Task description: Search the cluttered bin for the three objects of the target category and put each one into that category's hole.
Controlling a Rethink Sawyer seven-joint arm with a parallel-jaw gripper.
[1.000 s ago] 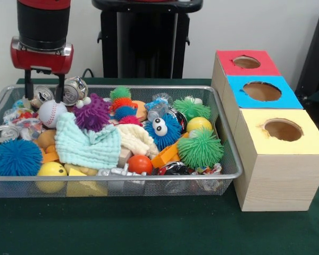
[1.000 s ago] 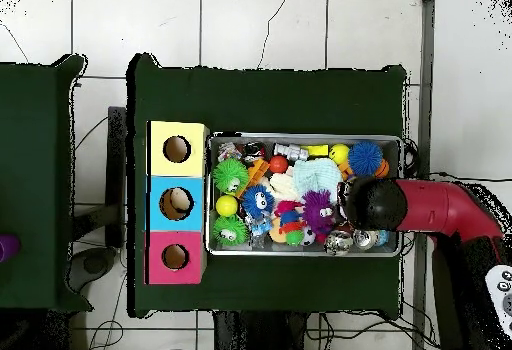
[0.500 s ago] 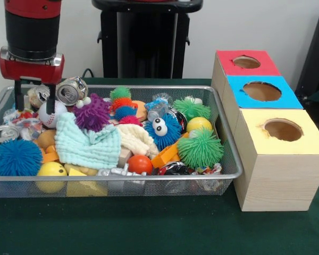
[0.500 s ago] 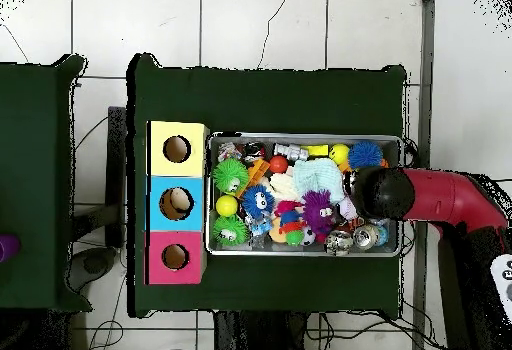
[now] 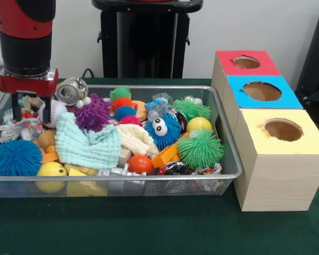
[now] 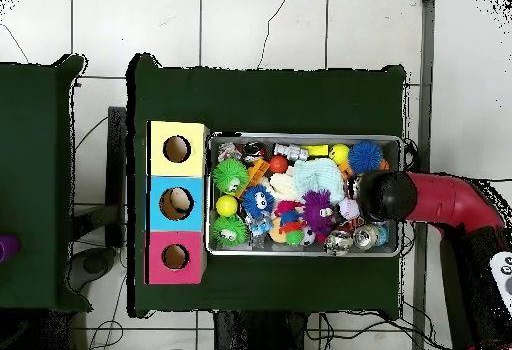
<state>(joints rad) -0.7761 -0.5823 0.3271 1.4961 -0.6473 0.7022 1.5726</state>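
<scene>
- The end effector [image 5: 27, 103] hangs low at the far left corner of the bin [image 5: 231, 175], its two fingers spread apart and empty, straddling the clutter beside the baseball [image 5: 52, 110].
- The target category is not stated. My guess, from where the arm sits, is the crushed cans: one can [image 5: 70, 91] lies just right of the fingers on the far rim, and a second flattened can [image 5: 4, 133] lies nearer, at the left wall.
- In the overhead view the arm's head [image 6: 387, 195] covers that end of the bin, with two cans [image 6: 369, 235] showing beside it.
- The three boxes stand right of the bin on the green surface [image 5: 149, 228]: red hole [image 5: 246, 62] far, blue hole [image 5: 262, 91] middle, yellow hole [image 5: 283, 129] near.
- To do this step well, I would centre the fingers over one can only, keep them clear of the mesh wall and the baseball, and close across the can's narrow side.
- Risk: the smooth metal may slip, or wrappers may come up with it.
- Lift straight up before crossing the furry balls [image 5: 200, 147] toward the boxes.
</scene>
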